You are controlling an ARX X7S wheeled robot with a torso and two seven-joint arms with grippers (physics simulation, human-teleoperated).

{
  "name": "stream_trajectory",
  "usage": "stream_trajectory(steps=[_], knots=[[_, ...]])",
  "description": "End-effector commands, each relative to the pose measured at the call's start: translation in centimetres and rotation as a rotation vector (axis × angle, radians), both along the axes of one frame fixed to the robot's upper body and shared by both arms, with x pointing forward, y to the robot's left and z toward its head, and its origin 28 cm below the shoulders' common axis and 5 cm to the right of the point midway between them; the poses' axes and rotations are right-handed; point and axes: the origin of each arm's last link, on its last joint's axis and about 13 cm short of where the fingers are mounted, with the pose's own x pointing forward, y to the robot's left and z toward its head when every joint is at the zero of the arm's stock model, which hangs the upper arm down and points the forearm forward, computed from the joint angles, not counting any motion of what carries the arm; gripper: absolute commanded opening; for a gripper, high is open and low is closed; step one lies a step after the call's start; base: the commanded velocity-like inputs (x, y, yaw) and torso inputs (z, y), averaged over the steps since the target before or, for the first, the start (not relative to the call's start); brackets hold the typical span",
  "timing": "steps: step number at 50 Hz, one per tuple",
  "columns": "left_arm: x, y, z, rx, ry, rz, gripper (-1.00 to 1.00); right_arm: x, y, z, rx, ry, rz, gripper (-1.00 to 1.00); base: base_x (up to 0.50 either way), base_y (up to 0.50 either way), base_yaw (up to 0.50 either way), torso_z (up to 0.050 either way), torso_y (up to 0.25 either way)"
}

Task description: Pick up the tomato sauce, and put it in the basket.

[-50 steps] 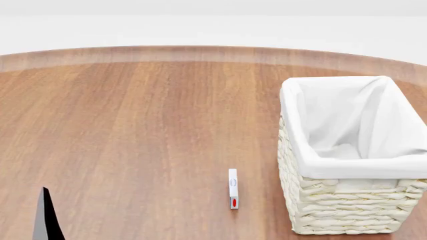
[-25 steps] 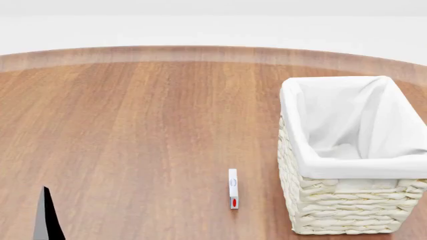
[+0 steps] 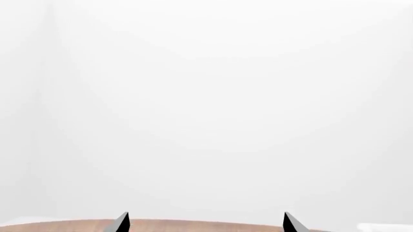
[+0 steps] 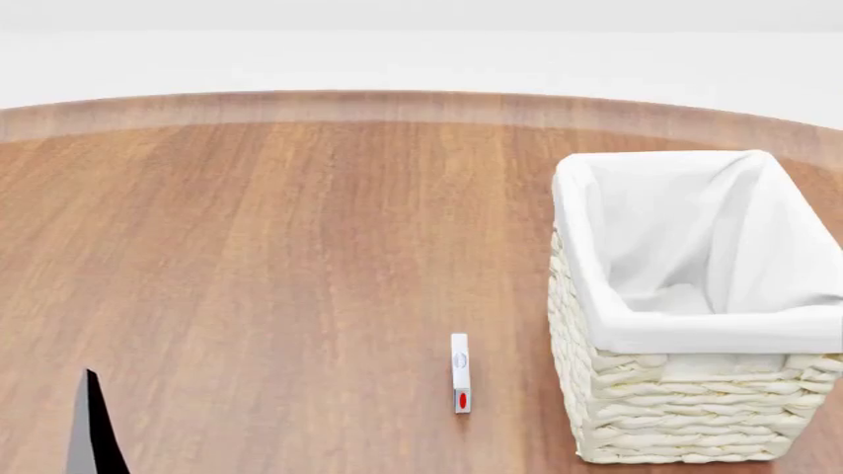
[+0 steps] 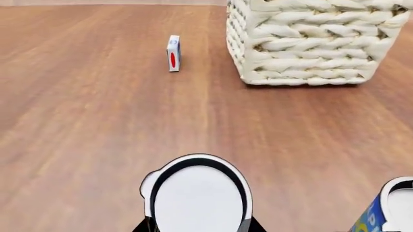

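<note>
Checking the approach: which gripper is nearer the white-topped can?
Right. The right gripper sits at the white-topped can, fingers flanking it; the left gripper hangs far left over the table, no can in its camera.

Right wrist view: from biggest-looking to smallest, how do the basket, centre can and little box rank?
1. basket, partly cropped.
2. centre can, close to the camera, so enlarged.
3. box, farther off; its true size against the can is unsure.
</note>
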Motion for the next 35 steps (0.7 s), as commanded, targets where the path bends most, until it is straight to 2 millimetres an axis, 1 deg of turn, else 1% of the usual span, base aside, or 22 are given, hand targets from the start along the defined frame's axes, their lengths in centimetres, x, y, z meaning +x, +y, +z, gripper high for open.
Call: stream_trajectory(steps=[1,7,10,14,22,25,26,27,31,34,35], knots=[[-0.1,0.2,-0.1,-0.003,0.001,0.007,1.00,2.2,0.2,2.1,-0.032,-0.106,0.033,-1.00,0.00,0.00,0.00,0.000,0.000],[-0.2,0.4,0.0,-0.003,0.001,0.018,1.00,2.5,0.4,2.8,-0.037,-0.127,0.061,-1.00,0.00,0.00,0.00,0.000,0.000],[-0.2,0.3,0.0,-0.003,0.000,0.016,1.00,2.9,0.4,3.9,-0.047,-0.170,0.058,-1.00,0.00,0.00,0.00,0.000,0.000],[-0.2,0.2,0.0,-0.002,-0.001,0.011,1.00,2.8,0.5,5.2,-0.046,-0.211,0.055,-1.00,0.00,0.00,0.00,0.000,0.000],[-0.3,0.2,0.0,-0.001,0.001,0.013,1.00,2.8,0.5,5.8,-0.052,-0.240,0.050,-1.00,0.00,0.00,0.00,0.000,0.000],[-0.3,0.2,0.0,-0.003,0.000,0.014,1.00,3.7,0.2,6.7,-0.069,-0.295,0.017,-1.00,0.00,0.00,0.00,0.000,0.000],[-0.3,0.2,0.0,-0.001,0.002,0.010,1.00,4.4,0.1,7.3,-0.097,-0.337,0.002,-1.00,0.00,0.00,0.00,0.000,0.000],[-0.4,0.2,0.0,-0.001,0.002,0.009,1.00,4.5,0.1,7.6,-0.099,-0.351,-0.001,-1.00,0.00,0.00,0.00,0.000,0.000],[-0.4,0.2,-0.1,-0.005,0.003,0.010,1.00,6.1,-0.1,9.6,-0.127,-0.452,-0.016,-1.00,0.00,0.00,0.00,0.000,0.000],[-0.4,0.2,-0.2,-0.007,0.006,0.010,1.00,6.8,0.0,10.8,-0.122,-0.504,-0.011,-1.00,0.00,0.00,0.00,0.000,0.000],[-0.4,0.2,-0.2,-0.005,0.007,0.008,1.00,7.2,0.2,11.5,-0.115,-0.536,-0.002,-1.00,0.00,0.00,0.00,0.000,0.000]])
